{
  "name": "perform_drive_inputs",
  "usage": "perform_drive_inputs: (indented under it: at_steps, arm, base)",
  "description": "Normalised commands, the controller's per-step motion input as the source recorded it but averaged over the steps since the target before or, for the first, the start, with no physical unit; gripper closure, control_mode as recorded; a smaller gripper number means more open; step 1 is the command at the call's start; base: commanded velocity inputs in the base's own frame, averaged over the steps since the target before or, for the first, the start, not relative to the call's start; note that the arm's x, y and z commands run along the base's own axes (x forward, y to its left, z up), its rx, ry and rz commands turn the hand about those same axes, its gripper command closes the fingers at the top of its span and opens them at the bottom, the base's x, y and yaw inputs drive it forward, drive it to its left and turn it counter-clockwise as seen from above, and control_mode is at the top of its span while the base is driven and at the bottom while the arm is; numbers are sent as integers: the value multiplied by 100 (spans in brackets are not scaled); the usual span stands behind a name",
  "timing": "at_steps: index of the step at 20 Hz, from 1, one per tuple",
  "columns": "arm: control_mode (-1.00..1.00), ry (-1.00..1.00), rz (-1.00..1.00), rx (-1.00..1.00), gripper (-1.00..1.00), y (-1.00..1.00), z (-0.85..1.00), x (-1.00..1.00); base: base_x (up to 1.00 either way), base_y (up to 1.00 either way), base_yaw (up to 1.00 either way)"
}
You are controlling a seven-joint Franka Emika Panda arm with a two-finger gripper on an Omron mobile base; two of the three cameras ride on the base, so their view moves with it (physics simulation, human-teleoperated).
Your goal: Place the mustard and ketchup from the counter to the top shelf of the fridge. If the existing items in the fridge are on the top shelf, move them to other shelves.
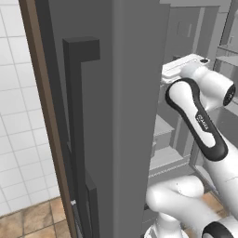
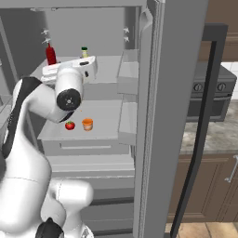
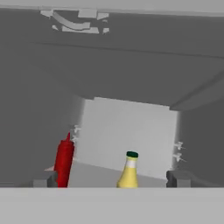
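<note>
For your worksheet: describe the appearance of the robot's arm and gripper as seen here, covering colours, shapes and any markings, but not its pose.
The arm is built of glossy white, rounded segments joined by dark grey to black joints. One long link is white edged by a black band carrying small white lettering, too small to read. A round black cap with a small pale centre covers a joint. The gripper ends in two small, blocky dark grey fingertips. No cables are visible.

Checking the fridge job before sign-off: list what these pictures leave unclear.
- Claw tips: hand view, cut off by the bottom edge.
- Mustard base: right base view, hidden behind the robot's hand; in the hand view, cut off below.
- Fridge interior: left base view, mostly blocked by the door.
- Orange cup contents: too small.
</note>
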Motion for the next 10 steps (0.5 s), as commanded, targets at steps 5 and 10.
perform_drive_inputs:
  at_steps: [5,10]
  arm:
    - [-100,-6,0,-3,-100,-56,0,-100]
    - [-100,0,1,-14,-100,-38,0,-100]
  base:
    - [0,0,0]
    - [0,0,0]
